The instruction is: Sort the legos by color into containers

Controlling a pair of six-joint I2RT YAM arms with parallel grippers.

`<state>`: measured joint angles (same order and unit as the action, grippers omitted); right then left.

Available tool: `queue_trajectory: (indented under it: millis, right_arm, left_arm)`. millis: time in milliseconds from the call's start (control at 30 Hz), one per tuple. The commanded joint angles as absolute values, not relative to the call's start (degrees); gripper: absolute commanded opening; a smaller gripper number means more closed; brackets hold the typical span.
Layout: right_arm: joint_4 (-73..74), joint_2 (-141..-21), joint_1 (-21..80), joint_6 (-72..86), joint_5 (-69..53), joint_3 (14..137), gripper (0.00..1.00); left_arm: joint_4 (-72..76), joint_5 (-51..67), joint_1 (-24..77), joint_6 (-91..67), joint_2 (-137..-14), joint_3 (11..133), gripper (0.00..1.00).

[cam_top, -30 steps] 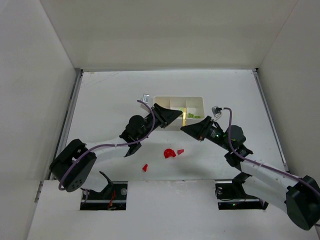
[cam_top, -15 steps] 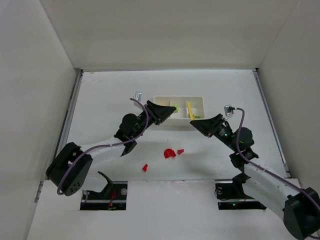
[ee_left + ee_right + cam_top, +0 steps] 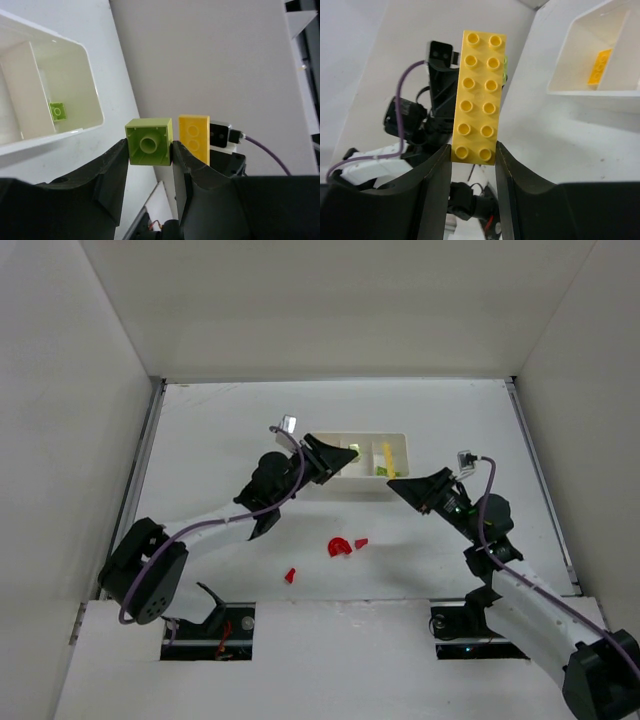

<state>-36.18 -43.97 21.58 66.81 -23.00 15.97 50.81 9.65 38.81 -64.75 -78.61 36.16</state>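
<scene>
My left gripper [image 3: 149, 155] is clamped on a green brick [image 3: 149, 141]. My right gripper [image 3: 472, 155] is clamped on the end of a long yellow brick [image 3: 477, 95]. Both hang near the tray [image 3: 385, 436] at the far middle of the worktop [image 3: 220, 420]. If both go in together they could collide, or the long brick could swivel and catch a divider [image 3: 22, 90]. One end compartment holds a small green piece [image 3: 57, 111], another a yellow piece [image 3: 599, 66]. The red pieces [image 3: 340, 546] lie toward the near edge.

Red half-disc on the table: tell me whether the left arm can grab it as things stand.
Probably not yet. The left gripper is shut on a green brick up by the tray, so its jaws are full. Nothing lies over the red half-disc itself.
</scene>
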Motion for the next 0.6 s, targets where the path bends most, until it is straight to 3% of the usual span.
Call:
queue_trajectory:
  millis: [0, 433, 567]
  right_arm:
    - [-30.0, -40.3, 19.6, 61.5, -21.5, 19.2, 0.32]
    - [-17.4, -32.8, 13.8, 54.8, -18.8, 23.1, 0.33]
    - [-17.6, -32.3, 13.9, 54.8, -18.9, 23.1, 0.33]
  left_arm:
    - [41.1, 6.6, 41.5, -56.4, -81.5, 45.3, 0.17]
    - [22.1, 1.1, 47.4, -46.0, -104.3, 69.2, 0.21]
    - [19.3, -2.2, 48.6, -43.0, -107.5, 73.2, 0.30]
